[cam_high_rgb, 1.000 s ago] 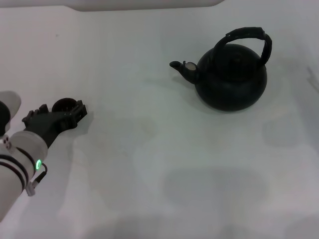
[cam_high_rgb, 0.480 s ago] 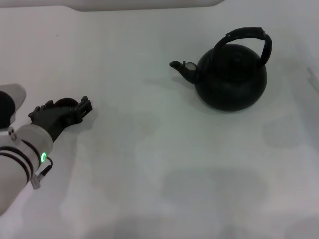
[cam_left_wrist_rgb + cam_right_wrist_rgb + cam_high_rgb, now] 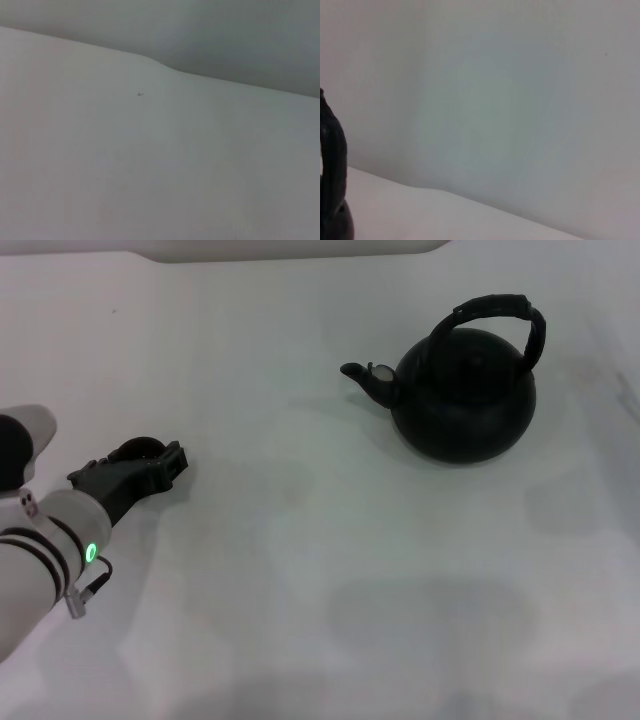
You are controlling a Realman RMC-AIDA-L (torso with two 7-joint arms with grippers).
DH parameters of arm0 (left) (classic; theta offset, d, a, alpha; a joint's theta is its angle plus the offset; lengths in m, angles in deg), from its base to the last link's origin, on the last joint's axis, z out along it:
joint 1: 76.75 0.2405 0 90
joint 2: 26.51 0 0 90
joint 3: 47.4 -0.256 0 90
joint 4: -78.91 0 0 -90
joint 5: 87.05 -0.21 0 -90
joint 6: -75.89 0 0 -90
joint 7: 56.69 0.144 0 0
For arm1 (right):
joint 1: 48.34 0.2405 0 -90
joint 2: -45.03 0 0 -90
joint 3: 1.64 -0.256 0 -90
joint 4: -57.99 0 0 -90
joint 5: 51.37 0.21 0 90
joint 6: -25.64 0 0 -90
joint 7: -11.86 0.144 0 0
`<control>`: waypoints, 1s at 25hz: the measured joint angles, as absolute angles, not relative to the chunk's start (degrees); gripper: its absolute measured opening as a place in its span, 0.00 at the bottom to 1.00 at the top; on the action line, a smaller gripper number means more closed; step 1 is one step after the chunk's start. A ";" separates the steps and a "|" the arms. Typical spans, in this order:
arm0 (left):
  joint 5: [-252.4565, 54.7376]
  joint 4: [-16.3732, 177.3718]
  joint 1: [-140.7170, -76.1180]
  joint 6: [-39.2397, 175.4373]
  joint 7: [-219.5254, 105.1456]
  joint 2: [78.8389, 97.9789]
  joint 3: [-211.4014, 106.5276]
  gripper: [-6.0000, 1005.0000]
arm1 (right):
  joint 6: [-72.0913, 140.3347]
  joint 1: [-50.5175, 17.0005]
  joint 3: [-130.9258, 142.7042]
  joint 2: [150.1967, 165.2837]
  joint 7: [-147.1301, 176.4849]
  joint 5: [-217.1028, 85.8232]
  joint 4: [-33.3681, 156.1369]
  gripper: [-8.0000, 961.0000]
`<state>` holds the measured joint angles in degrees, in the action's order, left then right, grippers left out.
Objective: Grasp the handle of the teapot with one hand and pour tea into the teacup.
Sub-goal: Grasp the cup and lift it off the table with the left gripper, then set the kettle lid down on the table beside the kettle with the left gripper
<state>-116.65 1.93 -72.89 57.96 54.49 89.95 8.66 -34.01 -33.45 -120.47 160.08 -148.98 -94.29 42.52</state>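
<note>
The large black teapot (image 3: 463, 400) stands on the white table at the back right, its spout (image 3: 365, 377) pointing left. Its thick black arched handle (image 3: 497, 312) loops over its top. Part of the handle also shows at the edge of the right wrist view (image 3: 332, 150). My left gripper (image 3: 160, 464) is low over the table at the left, open around the small dark teacup (image 3: 137, 448), which is mostly hidden behind the fingers. The cup is far to the left of the teapot. My right gripper is out of view.
The white table (image 3: 330, 570) stretches between the cup and the teapot. A pale raised edge (image 3: 290, 250) runs along the back. The left wrist view shows only bare white surface (image 3: 150, 165).
My left gripper has turned and shifted a little to the right, and the teacup has moved with it. The teapot has not moved.
</note>
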 joint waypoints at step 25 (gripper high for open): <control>-104.04 2.57 -81.06 69.74 80.88 86.62 9.88 0.70 | -33.82 -33.39 -120.34 160.18 -149.65 -94.38 42.75 0.85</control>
